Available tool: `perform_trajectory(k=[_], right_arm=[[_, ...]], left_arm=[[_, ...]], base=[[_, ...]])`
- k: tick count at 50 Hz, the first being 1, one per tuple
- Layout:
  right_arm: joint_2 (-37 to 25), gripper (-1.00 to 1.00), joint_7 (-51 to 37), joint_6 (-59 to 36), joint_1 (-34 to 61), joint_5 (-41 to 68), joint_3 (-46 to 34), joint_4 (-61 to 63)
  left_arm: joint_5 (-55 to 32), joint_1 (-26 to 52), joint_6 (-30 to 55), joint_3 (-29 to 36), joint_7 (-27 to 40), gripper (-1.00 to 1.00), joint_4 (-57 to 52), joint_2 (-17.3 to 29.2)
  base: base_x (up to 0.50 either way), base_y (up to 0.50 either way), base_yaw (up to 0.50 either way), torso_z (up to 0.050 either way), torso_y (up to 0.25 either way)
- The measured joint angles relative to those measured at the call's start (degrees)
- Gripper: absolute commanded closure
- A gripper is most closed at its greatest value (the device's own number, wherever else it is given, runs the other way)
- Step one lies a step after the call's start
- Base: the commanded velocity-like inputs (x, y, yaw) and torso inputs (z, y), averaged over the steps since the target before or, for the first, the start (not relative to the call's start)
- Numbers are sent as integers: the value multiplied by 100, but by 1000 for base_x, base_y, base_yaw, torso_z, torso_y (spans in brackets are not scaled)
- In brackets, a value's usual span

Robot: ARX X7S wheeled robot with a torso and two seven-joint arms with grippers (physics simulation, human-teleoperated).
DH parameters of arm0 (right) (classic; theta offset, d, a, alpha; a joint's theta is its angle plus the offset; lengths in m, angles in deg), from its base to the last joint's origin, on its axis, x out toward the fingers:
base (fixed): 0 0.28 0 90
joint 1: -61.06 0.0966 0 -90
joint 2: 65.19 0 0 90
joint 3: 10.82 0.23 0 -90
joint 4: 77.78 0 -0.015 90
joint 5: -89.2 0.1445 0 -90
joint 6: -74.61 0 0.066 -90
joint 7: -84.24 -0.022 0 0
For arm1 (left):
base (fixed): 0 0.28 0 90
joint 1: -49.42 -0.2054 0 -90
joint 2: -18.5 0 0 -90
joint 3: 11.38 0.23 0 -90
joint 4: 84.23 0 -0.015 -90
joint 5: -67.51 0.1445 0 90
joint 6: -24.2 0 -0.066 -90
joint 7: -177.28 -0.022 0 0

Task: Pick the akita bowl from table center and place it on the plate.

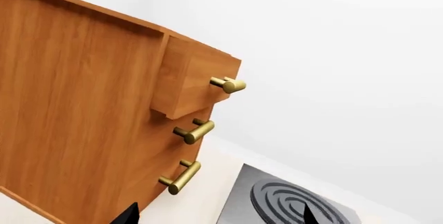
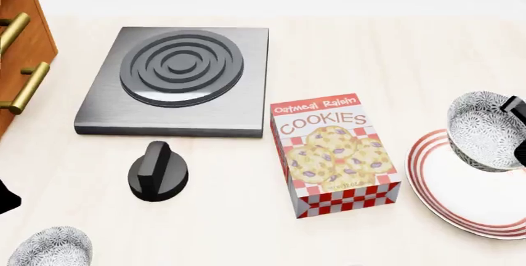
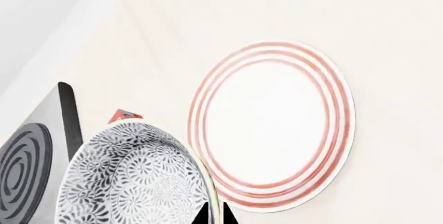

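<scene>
Akita bowl (image 2: 486,129) held tilted above the plate (image 2: 460,195) rim, at 3 o'clock of the cookie box (image 2: 337,154).
Right gripper (image 3: 215,214) pinches the bowl rim; left gripper state cannot be told.

akita bowl (image 2: 485,129) over plate (image 2: 460,186), cookie box (image 2: 335,153) left

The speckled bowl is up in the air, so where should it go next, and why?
Probably lower it a little further over the plate's middle. The right gripper holds the akita bowl tilted above the plate, near its rim, not yet resting on it.
</scene>
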Motion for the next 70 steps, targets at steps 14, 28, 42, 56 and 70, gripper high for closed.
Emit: perform_trajectory(k=[14,28,42,56,70], right_arm=[[43,100,227,216,229,-177,-176,-484],[-19,100,106,312,259,-132,-79,-514],[-69,100,-36,369,219,-40,51,-423],[-103,100,384,697,423,-317,-161,-867],[25,100,1693,1489,1227,-1385,-951,-2593]], left_arm=[[23,-17,-73,26,24,-100,-60,41],[-13,-16,-92,44,76,-100,-50,43],[-47,-60,-180,72,50,-100,-42,50],[-129,-50,-162,63,105,-100,-51,75],[-310,-34,-85,-5,183,-100,-101,118]], base=[[0,0,0,0,-95],[0,0,0,0,0],[0,0,0,1,-78],[0,0,0,0,0],[0,0,0,0,0]])
